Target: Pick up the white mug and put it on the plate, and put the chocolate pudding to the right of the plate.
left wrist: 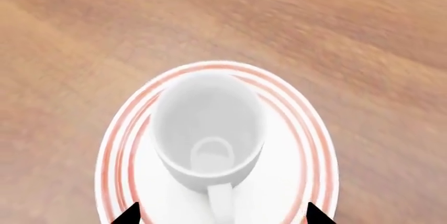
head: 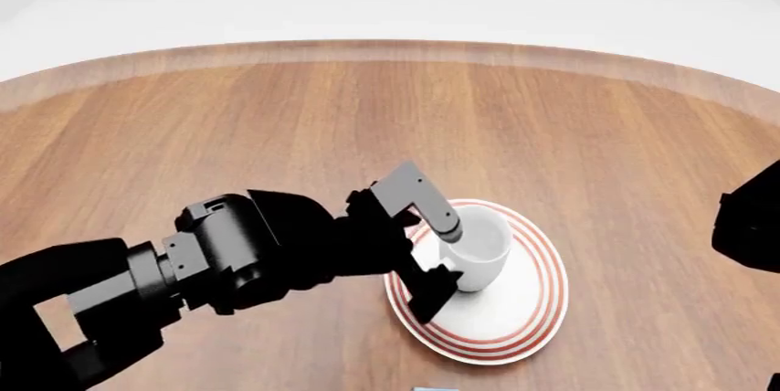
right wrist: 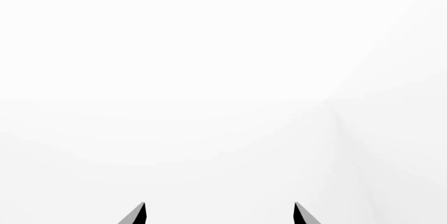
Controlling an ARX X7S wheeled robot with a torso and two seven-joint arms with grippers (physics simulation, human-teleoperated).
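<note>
Head view: at the left we see the left arm reaching in toward the plate (head: 531, 309), which lies on the wooden surface (head: 365, 126). The white mug (head: 479, 249) stands upright on the plate, toward its far part. The left gripper (head: 436, 258) sits at the mug's handle side, fingers spread, one on each side of the handle. In the left wrist view, both fingertips (left wrist: 129, 214) stand apart and do not touch the mug. At the far right, we see the right gripper (right wrist: 219, 213) spread, facing a blank white background. A small object (head: 436, 388) at the bottom edge cannot be identified.
</note>
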